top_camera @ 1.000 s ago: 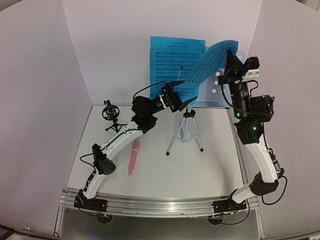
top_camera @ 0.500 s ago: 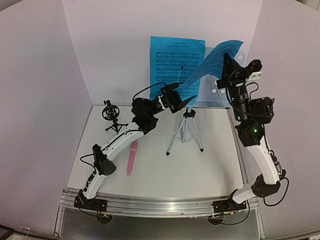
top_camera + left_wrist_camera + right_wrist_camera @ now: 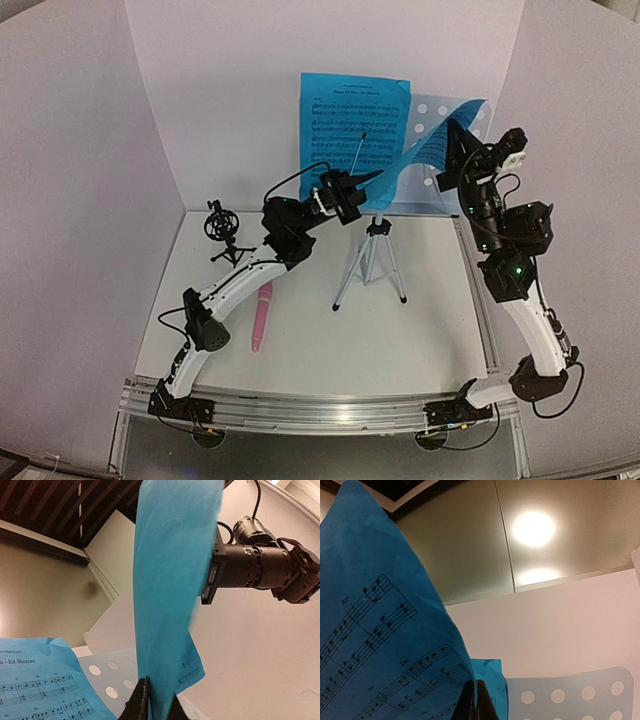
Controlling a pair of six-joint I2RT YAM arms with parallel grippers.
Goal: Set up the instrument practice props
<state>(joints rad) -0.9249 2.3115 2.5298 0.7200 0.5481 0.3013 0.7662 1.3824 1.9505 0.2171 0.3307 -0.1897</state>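
Note:
The pale blue perforated music stand [image 3: 447,112] rests on its silver tripod [image 3: 370,266] at the back of the table. One blue music sheet [image 3: 352,125] lies flat on the stand's left half. The second blue sheet [image 3: 420,152] arches in front of the right half, pinched at both ends. My left gripper [image 3: 374,178] is shut on its lower left edge [image 3: 175,580]. Its upper right end [image 3: 380,630] is clamped by my shut right gripper [image 3: 453,128]. The pink microphone [image 3: 262,316] lies on the table, and the black tripod mic holder [image 3: 220,228] stands at the back left.
White walls enclose the table on three sides. The tripod's legs spread across the table's middle, between the two arms. In the left wrist view the black right arm shows beside the lifted sheet, with the stand's plate [image 3: 107,672] below.
My left gripper has closed from open onto the second sheet's edge. The right gripper has swung the sheet's other end down and right, uncovering the stand's holes.

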